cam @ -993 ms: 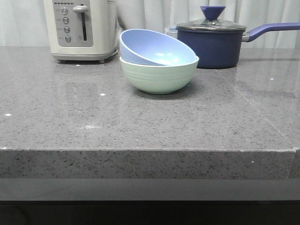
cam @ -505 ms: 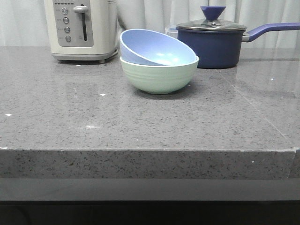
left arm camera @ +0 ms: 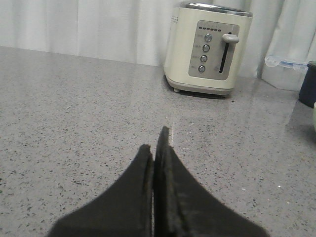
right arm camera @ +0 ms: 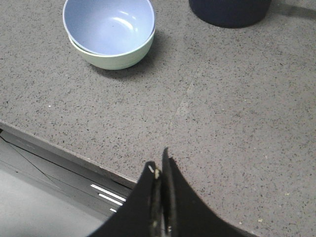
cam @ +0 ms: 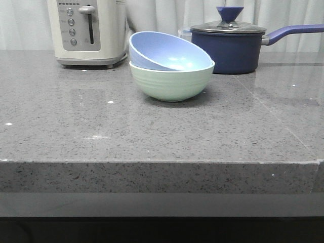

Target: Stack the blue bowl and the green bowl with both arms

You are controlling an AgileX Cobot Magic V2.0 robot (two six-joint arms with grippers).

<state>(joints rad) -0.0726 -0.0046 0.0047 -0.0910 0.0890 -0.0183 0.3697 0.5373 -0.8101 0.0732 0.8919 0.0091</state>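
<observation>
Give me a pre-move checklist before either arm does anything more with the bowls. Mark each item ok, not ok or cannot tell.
1. Blue bowl inside green bowl: ok, it is nested in it.
2. Blue bowl seated level: not ok, in the front view it sits tilted, its rim higher at the back left.
3. Left hand free of load: ok, shut with nothing between the fingers.
4. Right hand free of load: ok, shut and empty, apart from the bowls.
5. Green bowl standing flat on the counter: ok.
6. Neighbours apart from the stack: the toaster ok; the saucepan stands close behind, but does not touch, ok.
</observation>
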